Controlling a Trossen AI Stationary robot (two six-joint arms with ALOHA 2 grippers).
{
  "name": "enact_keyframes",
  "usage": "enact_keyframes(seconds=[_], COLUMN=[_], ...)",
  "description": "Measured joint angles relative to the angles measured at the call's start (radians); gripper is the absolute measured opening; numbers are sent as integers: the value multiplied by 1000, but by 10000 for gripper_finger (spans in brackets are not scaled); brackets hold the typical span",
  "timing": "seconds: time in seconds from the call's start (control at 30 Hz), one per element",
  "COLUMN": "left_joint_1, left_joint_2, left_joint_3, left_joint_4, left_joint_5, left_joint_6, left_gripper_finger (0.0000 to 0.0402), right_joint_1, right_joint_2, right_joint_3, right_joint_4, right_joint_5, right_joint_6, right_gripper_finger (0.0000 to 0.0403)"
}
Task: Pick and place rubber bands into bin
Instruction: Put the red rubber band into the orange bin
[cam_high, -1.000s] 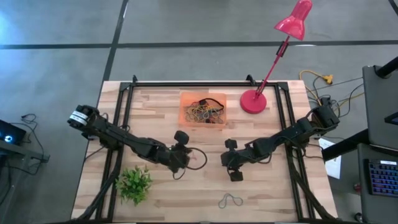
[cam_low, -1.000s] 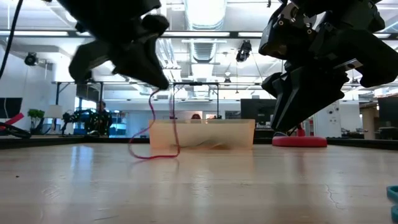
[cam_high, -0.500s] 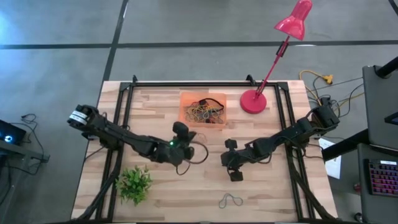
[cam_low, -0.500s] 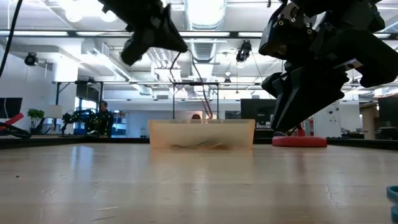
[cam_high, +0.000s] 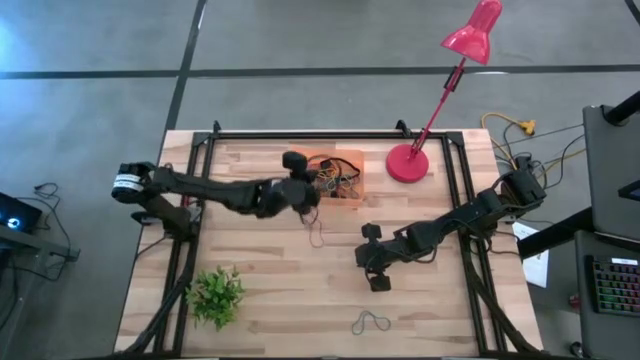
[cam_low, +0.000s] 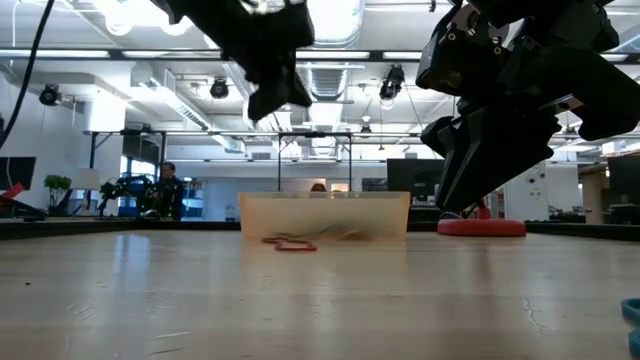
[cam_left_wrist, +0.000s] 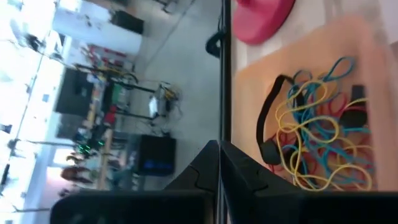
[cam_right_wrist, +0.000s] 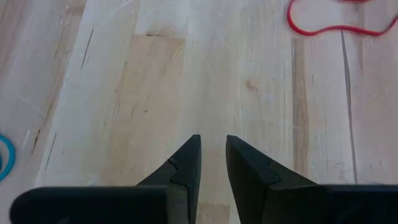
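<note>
Left gripper (cam_high: 312, 190): my fingers are pressed fully together, over the near-left corner of the bin. From my left wrist I see nothing pinched between them.

Right gripper (cam_high: 374, 258): I hover over bare wood at mid-table, well apart from the bin. My fingers (cam_right_wrist: 186, 163) stand a narrow gap apart, with nothing between them.

Bin (cam_high: 352, 160): orange tray at the far middle of the table (cam_high: 250, 310), long axis running left to right, just left of the red lamp (cam_high: 407, 163).

Bands in bin (cam_left_wrist: 317, 143): a tangled heap of yellow, blue, red and black loops; no single direction to them.

Red band (cam_high: 316, 232): it lies on the wood just in front of the bin, below my left gripper. From above it shows as a thin loop, long axis running from the bin toward the near edge. In the low view (cam_low: 290, 244) it lies flat on the table before the bin wall.

Near band (cam_high: 370, 322): a dark figure-eight by the near edge, long axis left to right.

Blue band (cam_right_wrist: 5, 158): this is the near band itself, only an arc of it showing in my right wrist view.

Plant (cam_high: 216, 294): near-left of the table.
</note>
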Motion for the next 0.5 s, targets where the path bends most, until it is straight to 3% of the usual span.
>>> enact_keyframes(seconds=[0.13, 0.3, 0.4, 0.5], left_joint_1=[47, 0, -53, -87], left_joint_2=[5, -6, -15, -13], left_joint_3=[-10, -13, -13, -13], left_joint_4=[-4, -22, -84, -182], left_joint_5=[78, 173, 288, 468], left_joint_6=[-47, -100, -128, -141], left_gripper_finger=[0, 0, 0, 0], right_joint_1=[0, 0, 0, -1], right_joint_2=[0, 0, 0, 0], right_joint_3=[0, -1, -7, -12], right_joint_4=[0, -1, -1, -1], right_joint_5=[0, 0, 1, 2], right_joint_6=[0, -8, -18, -18], right_gripper_finger=[63, 63, 63, 63])
